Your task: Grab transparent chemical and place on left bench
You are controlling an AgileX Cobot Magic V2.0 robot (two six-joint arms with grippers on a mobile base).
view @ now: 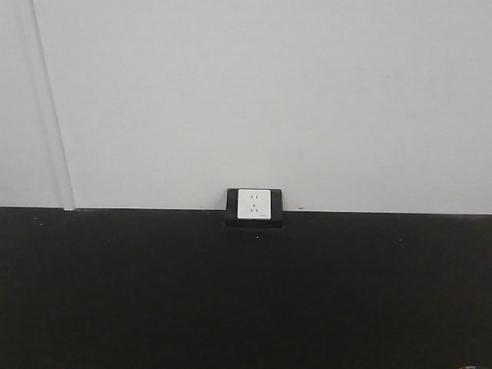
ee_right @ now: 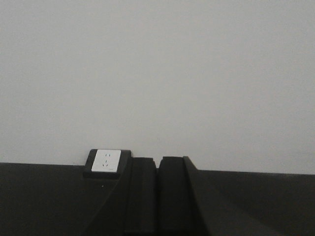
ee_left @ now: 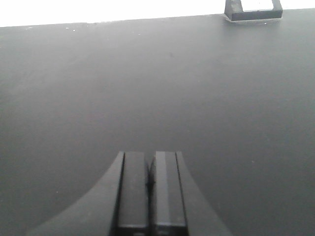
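While left tool (ee_left: 149,157) and right tool (ee_right: 158,161) sit clenched, black counter (view: 246,307), white wall (view: 269,92), socket (view: 254,204)

No text, label, brand, number or sign is readable anywhere; the white square plastic wall socket (view: 254,204) shows only pin holes.

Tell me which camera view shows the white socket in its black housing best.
The exterior front-facing view: the white socket in its black housing sits near centre, face-on, pin holes visible. The right wrist view shows it whole but angled. The left wrist view catches only the housing's lower part, cut by the top edge.
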